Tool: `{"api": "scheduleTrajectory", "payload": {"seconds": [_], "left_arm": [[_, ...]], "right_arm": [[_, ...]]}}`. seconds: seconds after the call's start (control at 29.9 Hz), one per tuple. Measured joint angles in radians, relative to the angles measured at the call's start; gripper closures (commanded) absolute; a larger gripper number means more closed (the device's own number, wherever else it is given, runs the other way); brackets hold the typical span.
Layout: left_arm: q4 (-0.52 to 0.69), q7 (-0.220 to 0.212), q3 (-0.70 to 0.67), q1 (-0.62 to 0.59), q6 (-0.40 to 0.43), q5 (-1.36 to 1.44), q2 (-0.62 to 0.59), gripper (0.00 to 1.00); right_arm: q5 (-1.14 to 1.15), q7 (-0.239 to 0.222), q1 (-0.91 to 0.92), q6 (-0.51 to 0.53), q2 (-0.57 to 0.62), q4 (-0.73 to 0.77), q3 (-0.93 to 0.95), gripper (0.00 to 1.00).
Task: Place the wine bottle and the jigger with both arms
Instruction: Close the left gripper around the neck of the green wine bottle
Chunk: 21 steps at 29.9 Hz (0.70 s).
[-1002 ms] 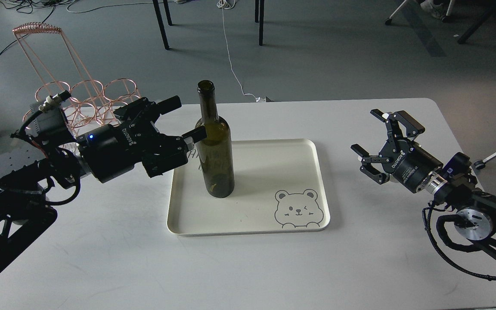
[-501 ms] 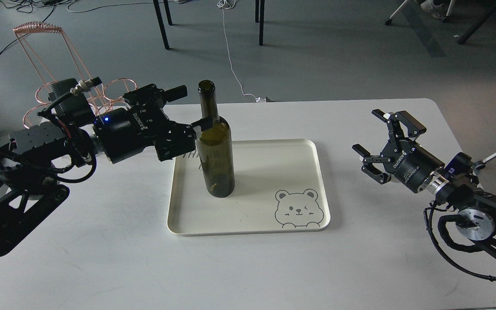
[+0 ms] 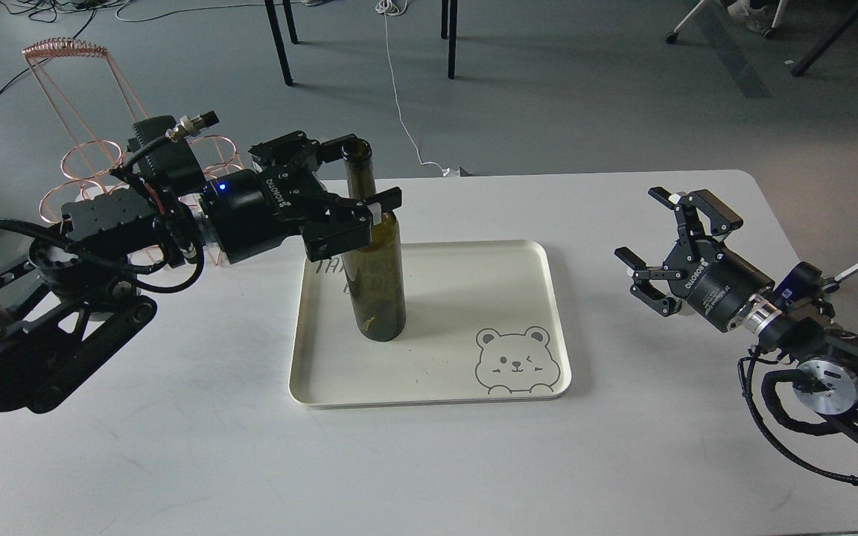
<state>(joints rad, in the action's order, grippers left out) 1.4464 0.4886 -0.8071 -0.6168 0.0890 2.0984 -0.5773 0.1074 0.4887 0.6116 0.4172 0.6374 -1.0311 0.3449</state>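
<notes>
- Looking down from the head view, I have the wine bottle (image 3: 374, 260) standing upright on the left part of the cream tray (image 3: 429, 387), which lies in the middle of the white table (image 3: 176, 461).
- My left tool (image 3: 358, 179) is spread wide at the bottle's neck and shoulder: one finger shows just behind the mouth, the other crosses in front of the shoulder. I cannot tell whether either touches the glass; it does not look clamped.
- My right tool (image 3: 660, 238) hangs released and empty over the right side of the table, well apart from the tray.
- The jigger is nowhere in view, so I cannot place it.
- Handling, as I judge it: the bottle is rigid glass, smooth and likely slippery, top-tall and easy to tip, and breakable if it falls. It looks empty, so moderately heavy at most. I would grip at the shoulder or upper body rather than the thin neck, and close squarely to avoid pushing it over.
- Writing: both tools carry a white brand mark that seems to read "ROBOTIQ". The tray has a winking bear (image 3: 515, 361) drawn in its near right corner, and faint lettering behind the bottle that I cannot read. The bottle bears no label.
</notes>
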Motion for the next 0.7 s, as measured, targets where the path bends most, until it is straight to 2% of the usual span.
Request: {"api": "scheduleTrajectory", "payload": {"seconds": [0.17, 0.53, 0.63, 0.7], "left_arm": [[-0.015, 0.0, 0.0, -0.018, 0.02, 0.0, 0.017, 0.08], [-0.053, 0.0, 0.025, -0.045, 0.026, 0.0, 0.051, 0.11], [-0.058, 0.0, 0.027, -0.045, 0.026, 0.0, 0.06, 0.19], [-0.061, 0.0, 0.028, -0.047, 0.026, 0.0, 0.061, 0.38]], "right_arm": [[0.0, 0.0, 0.0, 0.0, 0.0, 0.003, 0.002, 0.01], [-0.001, 0.0, -0.001, 0.0, -0.001, 0.005, 0.003, 0.01], [-0.001, 0.0, -0.002, 0.0, -0.001, 0.005, 0.003, 0.01], [-0.001, 0.0, -0.002, 0.0, -0.001, 0.005, 0.003, 0.01]]}}
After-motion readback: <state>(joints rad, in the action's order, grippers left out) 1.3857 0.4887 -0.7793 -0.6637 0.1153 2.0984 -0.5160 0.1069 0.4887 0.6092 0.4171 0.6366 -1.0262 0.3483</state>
